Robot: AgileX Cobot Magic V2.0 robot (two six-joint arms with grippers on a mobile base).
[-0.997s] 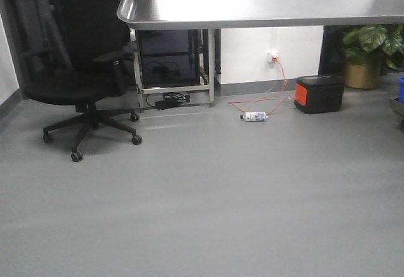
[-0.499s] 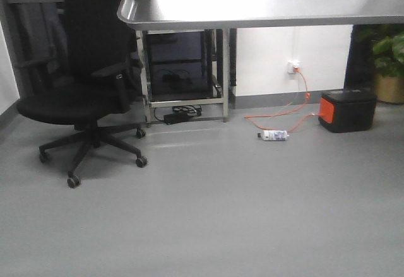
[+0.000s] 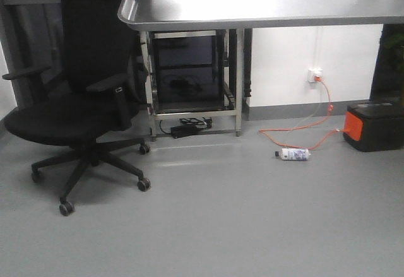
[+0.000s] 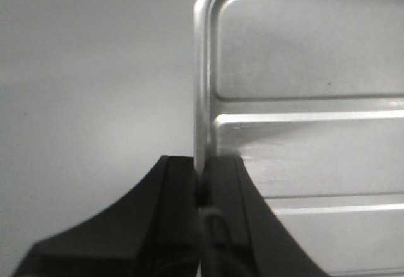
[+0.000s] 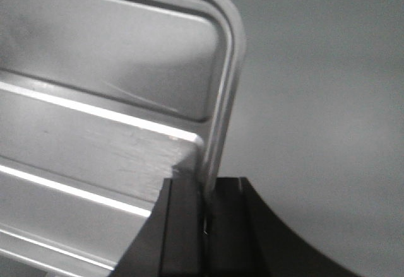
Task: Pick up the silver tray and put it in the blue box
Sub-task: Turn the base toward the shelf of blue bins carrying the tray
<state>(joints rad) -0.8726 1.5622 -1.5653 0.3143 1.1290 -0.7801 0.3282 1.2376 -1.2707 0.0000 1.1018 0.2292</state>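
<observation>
Exterior view: a grey floor [image 3: 252, 226] and a white wall [image 3: 284, 56] are noted. A black office chair [image 3: 76, 113] on castors is seen at left, partly behind the corner of a silver tray held in both grippers. Beyond the tray a metal-framed shelf unit [image 3: 189, 69] with dark panels is observed; a black power brick [image 3: 189, 125] with coiled leads lies at its foot. An orange cable [image 3: 329, 103] is plugged into a wall socket [image 3: 315, 75] and trails across the floor. A plastic bottle [image 3: 295, 154] lies on its side just beside the cable. A black box with an orange side [image 3: 375, 125] is recorded at right.
</observation>
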